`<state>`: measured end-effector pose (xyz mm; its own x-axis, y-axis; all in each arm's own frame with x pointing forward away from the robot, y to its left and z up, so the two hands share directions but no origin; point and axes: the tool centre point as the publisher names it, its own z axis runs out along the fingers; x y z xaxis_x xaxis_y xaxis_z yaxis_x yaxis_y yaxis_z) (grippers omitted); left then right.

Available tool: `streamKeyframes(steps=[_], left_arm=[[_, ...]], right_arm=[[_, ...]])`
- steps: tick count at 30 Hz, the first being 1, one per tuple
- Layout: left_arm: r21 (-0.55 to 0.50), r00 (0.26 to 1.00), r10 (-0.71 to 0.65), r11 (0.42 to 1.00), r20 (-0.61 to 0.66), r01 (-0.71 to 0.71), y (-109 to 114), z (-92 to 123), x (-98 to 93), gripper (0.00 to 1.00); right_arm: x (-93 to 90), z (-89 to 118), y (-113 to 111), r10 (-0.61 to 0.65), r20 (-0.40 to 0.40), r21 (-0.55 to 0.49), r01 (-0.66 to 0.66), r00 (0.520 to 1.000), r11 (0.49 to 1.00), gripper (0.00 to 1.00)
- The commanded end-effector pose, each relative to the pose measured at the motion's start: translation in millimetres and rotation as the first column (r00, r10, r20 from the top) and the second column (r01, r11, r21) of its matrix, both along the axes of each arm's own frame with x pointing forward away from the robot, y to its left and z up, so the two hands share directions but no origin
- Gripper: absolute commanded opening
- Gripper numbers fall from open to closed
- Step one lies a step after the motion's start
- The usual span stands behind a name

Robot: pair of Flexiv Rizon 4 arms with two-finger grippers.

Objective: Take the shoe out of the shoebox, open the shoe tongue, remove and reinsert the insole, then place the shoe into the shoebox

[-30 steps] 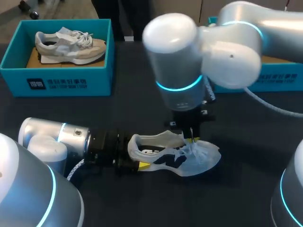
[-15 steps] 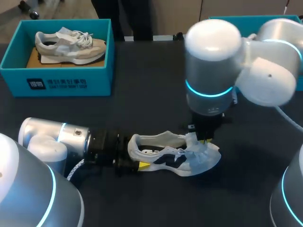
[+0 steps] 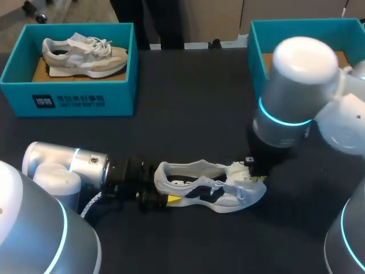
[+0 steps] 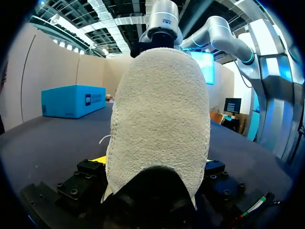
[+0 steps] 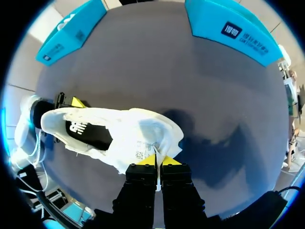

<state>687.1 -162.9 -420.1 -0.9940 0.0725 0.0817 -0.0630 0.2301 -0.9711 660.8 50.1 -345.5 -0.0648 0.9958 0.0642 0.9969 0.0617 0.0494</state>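
Because the shoe [image 3: 208, 191] lay on its sole near the middle of the table, I had ample margin on the near side. My left gripper [image 3: 164, 191] clamped the heel from 2 sides, its arm reaching in low from the left. My right gripper [image 5: 157, 161] stood over the toe end with its tips pressed together on a thin white strip of the upper; tongue or lace, I couldn't tell.

That thin pinch worried me most. A pull could slip off it, or, if it was lace, draw the knot instead of lifting the tongue. Pulling hard might also twist the heel out of the left clamp.

Bare table ran from the shoe toward the far edge. 1 shoebox [image 3: 256, 51] sat open at the far right corner, beside my right arm's elbow. Another box [image 3: 68, 100], holding a grey shoe [image 3: 85, 54], sat at the far left corner.
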Motion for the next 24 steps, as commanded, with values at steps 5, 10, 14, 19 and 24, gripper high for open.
streamKeyframes(steps=[5, 10, 14, 19, 24], left_arm=[[0.001, 1.0, 0.002, 1.0, 0.0, -0.002, -1.6, -2.2, 0.4, 0.0], [0.001, 1.0, 0.002, 1.0, 0.0, -0.002, -1.6, -2.2, 0.4, 0.0], [0.001, 1.0, 0.002, 1.0, 0.0, -0.002, -1.6, -2.2, 0.4, 0.0], [0.001, 1.0, 0.002, 1.0, 0.0, -0.002, -1.6, -2.2, 0.4, 0.0], [0.001, 1.0, 0.002, 1.0, 0.0, -0.002, -1.6, -2.2, 0.4, 0.0]], right_arm=[[1.4, -15.8, -4.9, 0.02, -0.024, 0.434, -0.008, 1.0, 0.901, 0.0], [-2.7, -13.9, -5.8, 0.005, -0.057, 0.402, 0.019, 0.998, 0.916, 0.6], [-10.2, 5.0, -10.8, -0.017, -0.052, 0.352, 0.035, 0.999, 0.935, 0.96], [-16.9, 35.4, -15.1, -0.018, -0.034, 0.274, 0.027, 0.999, 0.961, 1.0], [-19.0, 71.5, -7.9, 0.015, 0.0, 0.186, -0.015, 1.0, 0.982, 1.0]])
